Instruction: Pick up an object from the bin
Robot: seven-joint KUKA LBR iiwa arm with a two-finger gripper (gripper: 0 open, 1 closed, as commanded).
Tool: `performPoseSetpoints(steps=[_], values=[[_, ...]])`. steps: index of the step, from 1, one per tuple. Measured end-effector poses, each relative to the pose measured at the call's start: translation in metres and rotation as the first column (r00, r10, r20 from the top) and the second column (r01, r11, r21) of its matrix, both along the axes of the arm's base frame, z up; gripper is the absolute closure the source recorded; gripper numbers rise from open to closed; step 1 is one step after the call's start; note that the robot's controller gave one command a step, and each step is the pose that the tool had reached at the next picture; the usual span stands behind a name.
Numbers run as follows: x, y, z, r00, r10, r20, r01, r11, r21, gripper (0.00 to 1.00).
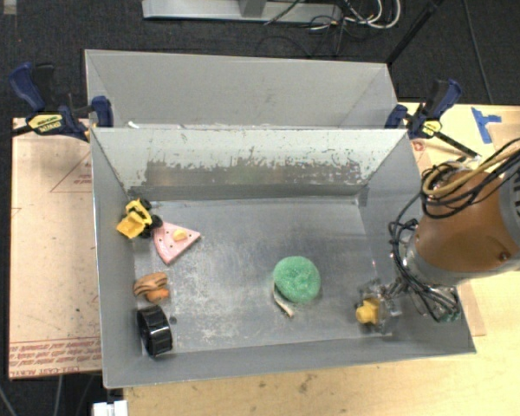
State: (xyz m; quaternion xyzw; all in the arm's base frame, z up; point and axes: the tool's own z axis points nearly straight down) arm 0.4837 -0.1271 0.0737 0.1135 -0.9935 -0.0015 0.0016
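1. Camera view, the robot: the arm (468,232), with its orange cover and a bundle of cables, reaches in from the right. It is low in the near right corner of the bin (243,150).
2. Camera view, the gripper (380,305): it is down at the floor of the bin, close to the right wall. Cables and metal parts crowd around it, so I cannot tell whether it stands wide or narrow.
3. Camera view, the nearest thing: a small yellow thing (366,313) lies on the floor touching or just beside the gripper's tip, on its left side. Whether it is gripped or merely next to the gripper cannot be told. It looks to rest on the floor, not raised.
4. Camera view, other things:
   - A green round pad (296,278) sits near the middle of the floor, with a pale strip (282,305) at its near left edge.
   - Well apart, along the left wall, lie a yellow and black toy (135,219), a pink wedge (174,242), a brown lump (152,286) and a black cylinder (155,330).
5. Progress, as a judgement: the reach down into the bin looks done. Nothing is shown lifted clear. A sure grip and the lift out are left to do.
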Motion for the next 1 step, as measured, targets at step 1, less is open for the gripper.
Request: performPoseSetpoints(steps=[1], values=[[0.0007, 0.0002, 0.0197, 1.000, 0.000, 0.003, 0.000, 1.000, -0.001, 1.00]])
